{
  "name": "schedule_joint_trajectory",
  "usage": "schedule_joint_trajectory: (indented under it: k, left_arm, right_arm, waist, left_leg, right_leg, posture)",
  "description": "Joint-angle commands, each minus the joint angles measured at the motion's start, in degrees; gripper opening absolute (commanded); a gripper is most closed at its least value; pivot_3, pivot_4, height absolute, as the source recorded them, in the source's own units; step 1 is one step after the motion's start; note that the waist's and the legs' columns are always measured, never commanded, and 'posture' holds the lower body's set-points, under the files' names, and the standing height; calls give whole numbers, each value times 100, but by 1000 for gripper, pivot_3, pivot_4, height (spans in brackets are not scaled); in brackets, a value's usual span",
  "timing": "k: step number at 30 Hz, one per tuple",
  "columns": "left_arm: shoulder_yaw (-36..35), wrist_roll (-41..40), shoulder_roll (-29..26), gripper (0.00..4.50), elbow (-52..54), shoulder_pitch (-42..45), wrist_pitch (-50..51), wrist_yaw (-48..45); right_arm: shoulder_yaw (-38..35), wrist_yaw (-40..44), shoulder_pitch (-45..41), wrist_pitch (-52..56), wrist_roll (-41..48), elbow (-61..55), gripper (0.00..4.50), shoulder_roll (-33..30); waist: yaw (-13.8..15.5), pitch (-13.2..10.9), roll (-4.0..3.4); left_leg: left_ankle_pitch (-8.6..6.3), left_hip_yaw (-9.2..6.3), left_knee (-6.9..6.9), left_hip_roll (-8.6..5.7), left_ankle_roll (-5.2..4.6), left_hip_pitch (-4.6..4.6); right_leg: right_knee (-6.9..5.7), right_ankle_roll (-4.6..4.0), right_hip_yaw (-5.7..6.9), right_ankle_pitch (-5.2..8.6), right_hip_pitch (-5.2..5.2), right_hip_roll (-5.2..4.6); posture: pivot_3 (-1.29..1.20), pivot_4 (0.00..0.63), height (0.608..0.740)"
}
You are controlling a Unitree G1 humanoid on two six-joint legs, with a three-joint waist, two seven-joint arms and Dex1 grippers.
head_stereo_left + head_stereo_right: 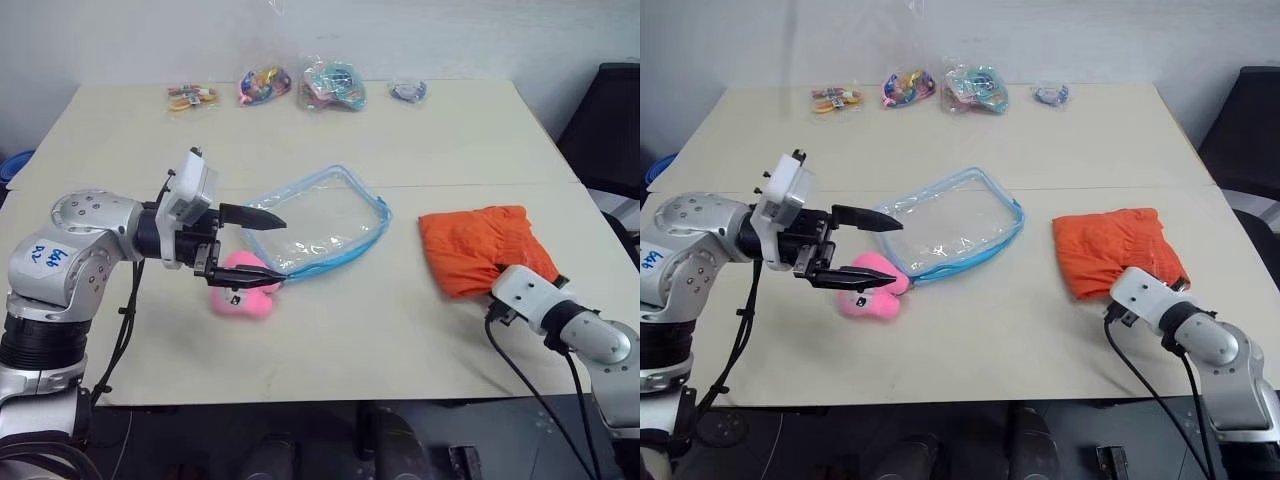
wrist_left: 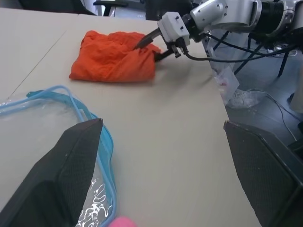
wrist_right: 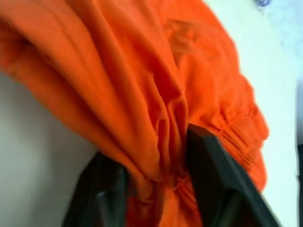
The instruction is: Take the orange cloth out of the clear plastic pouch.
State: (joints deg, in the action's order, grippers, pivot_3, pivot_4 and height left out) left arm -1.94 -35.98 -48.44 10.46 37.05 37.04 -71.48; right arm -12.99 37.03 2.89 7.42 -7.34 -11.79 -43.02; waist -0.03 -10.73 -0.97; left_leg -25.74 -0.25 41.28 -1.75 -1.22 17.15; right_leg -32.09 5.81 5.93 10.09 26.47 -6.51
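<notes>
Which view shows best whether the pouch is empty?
The left eye view: the whole pouch lies flat and see-through, nothing inside. The right eye view shows the same. The left wrist view catches one corner.

My black-fingered left gripper hovers by the clear plastic pouch with its light blue edging, a pink plush charm near it. At right lies the bright orange cloth on the pale beige table. Far off sit small bags of what look like multicoloured items.
</notes>
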Motion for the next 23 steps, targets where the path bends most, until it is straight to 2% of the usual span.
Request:
schedule_joint_trajectory:
  k: [1,4,5,8,11,15,17,23]
  left_arm:
    - [-237,90,-197,4318,-87,-81,-233,-71]
    - [-338,144,-330,4318,-306,-121,-317,-80]
    - [-362,196,-402,4318,-388,-160,-406,-122]
    - [-406,338,-568,4318,-565,-251,-668,-285]
    - [-455,389,-673,4318,-854,-108,-767,-360]
    - [-581,327,-902,4318,-1174,21,-703,-547]
    - [-627,400,-990,4318,-1334,-19,-827,-639]
    - [-475,593,-1001,4318,-1531,-71,-1103,-888]
  right_arm:
    - [-672,465,403,859,792,-936,3278,-132]
    - [-1394,655,735,1961,1547,-1585,4294,-74]
    - [-1900,862,902,2565,2021,-1752,4455,-111]
    - [-3213,1576,1548,3625,2983,-2027,4455,-279]
    - [-4671,2374,2375,4096,3699,-1931,4455,-320]
    - [-6045,2858,3009,4433,4433,-1422,4455,-235]
    - [-6306,2873,3177,4412,4513,-1164,4455,-223]
    - [-6065,2717,3180,4152,4568,-939,4455,-287]
  waist:
    - [2,0,0]
    - [20,0,0]
    - [25,0,0]
    - [75,0,0]
    - [174,0,1]
    - [148,0,3]
    - [135,0,4]
    - [121,0,4]
  left_leg:
    - [0,0,1,1,0,0]
    - [0,-1,0,1,0,0]
    - [0,0,1,0,0,1]
    - [0,-1,0,0,-1,1]
    - [-3,1,-6,-2,-5,3]
    - [-15,-2,-12,1,-27,-13]
    - [-19,-7,-12,2,-34,-19]
    - [-25,-13,-30,5,-35,-61]
  right_leg:
    - [0,0,0,0,0,1]
    - [0,0,1,0,-1,1]
    - [0,0,0,0,-2,1]
    - [1,0,1,0,-2,2]
    - [4,0,0,0,-7,3]
    - [24,1,-1,0,-59,6]
    - [25,2,-4,0,-64,5]
    - [24,3,-20,0,-79,6]
  posture:
    - [0,150,740]
    - [0,150,740]
    - [0,150,740]
    - [0,150,740]
    - [0,150,740]
    - [0,150,740]
    - [0,150,740]
    - [0,150,740]
